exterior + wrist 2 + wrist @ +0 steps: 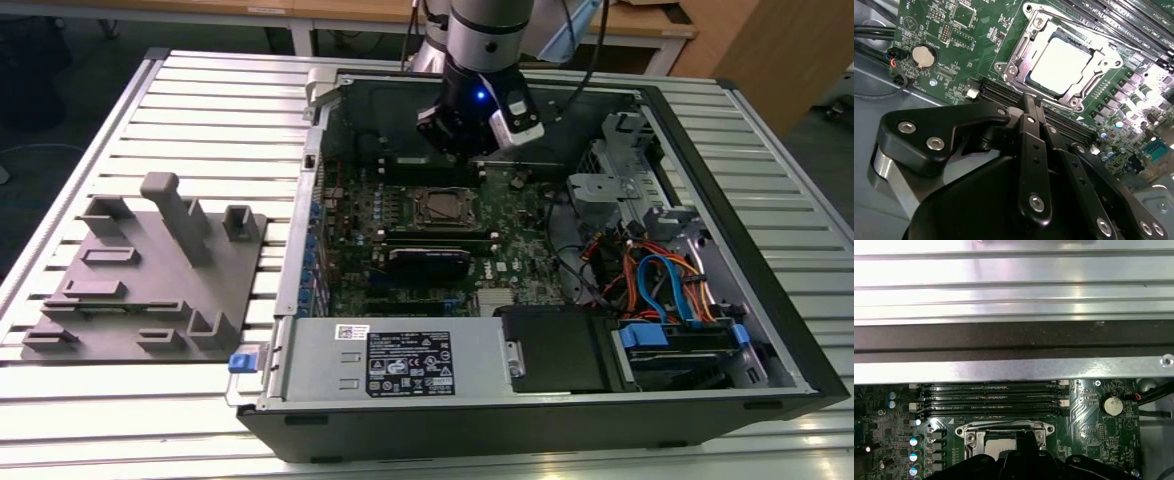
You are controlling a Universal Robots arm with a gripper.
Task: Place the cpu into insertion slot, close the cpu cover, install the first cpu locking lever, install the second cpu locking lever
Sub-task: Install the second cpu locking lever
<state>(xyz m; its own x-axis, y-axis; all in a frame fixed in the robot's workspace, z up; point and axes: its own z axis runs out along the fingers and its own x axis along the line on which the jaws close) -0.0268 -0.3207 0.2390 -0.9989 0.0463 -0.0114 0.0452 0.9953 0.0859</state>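
I see my arm (483,40) reaching down from the far side, wrist lowered, my pincer (1030,102) with its fingers pressed together, gripping nothing.

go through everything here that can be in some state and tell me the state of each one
cpu: seated in the insertion slot.
cpu cover: closed flat around the cpu.
gripper: shut, empty, above the memory slots beside the socket.
computer case: side panel off, interior exposed.
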